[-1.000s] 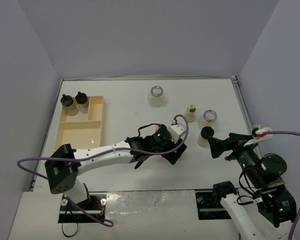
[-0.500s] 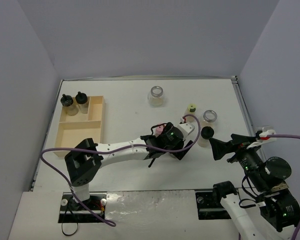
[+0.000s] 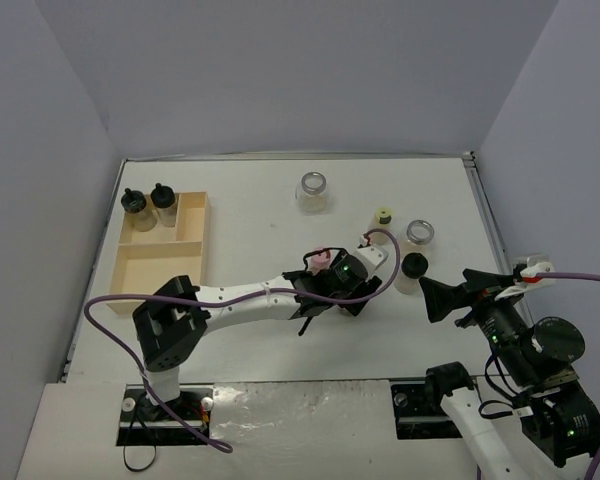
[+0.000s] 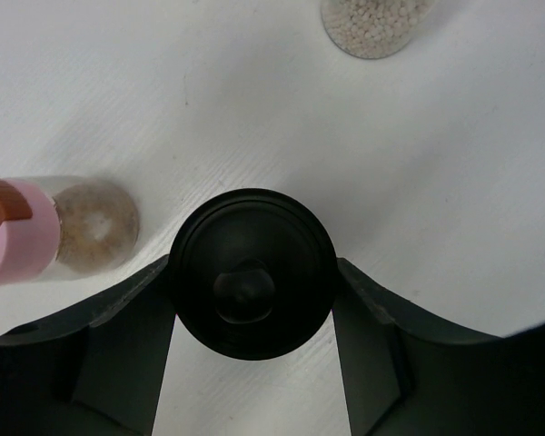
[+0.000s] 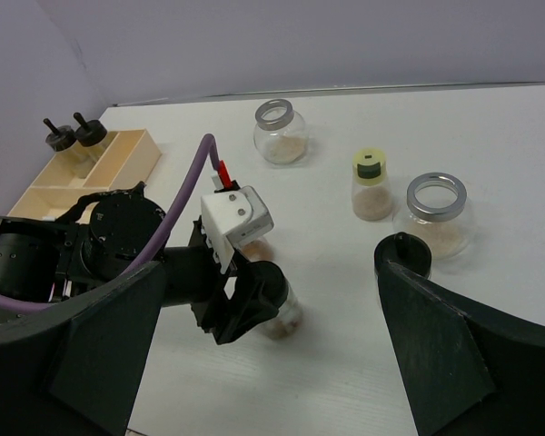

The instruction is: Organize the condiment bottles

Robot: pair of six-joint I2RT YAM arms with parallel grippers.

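In the left wrist view a black-capped bottle (image 4: 251, 272) stands between my left gripper's (image 4: 252, 313) fingers, and both fingers press on its cap. From the right wrist view its clear body (image 5: 289, 313) shows under the left gripper (image 5: 254, 300). A pink-capped bottle (image 3: 320, 260) stands just beside it. Another black-capped bottle (image 3: 414, 266) stands in front of my open right gripper (image 3: 435, 297), apart from it. Behind are a yellow-green-capped bottle (image 3: 382, 218) and a silver-lidded jar (image 3: 418, 235).
A pale wooden tray (image 3: 160, 262) sits at the left, with two black-capped bottles (image 3: 148, 203) in its far compartment. A second wide jar (image 3: 313, 190) stands at the back middle. The left arm's purple cable (image 5: 186, 213) loops above the table.
My left arm reached right to the black-capped bottle beside the pink-capped one, and its jaws closed from wide open onto the cap. The right arm shifted only slightly.
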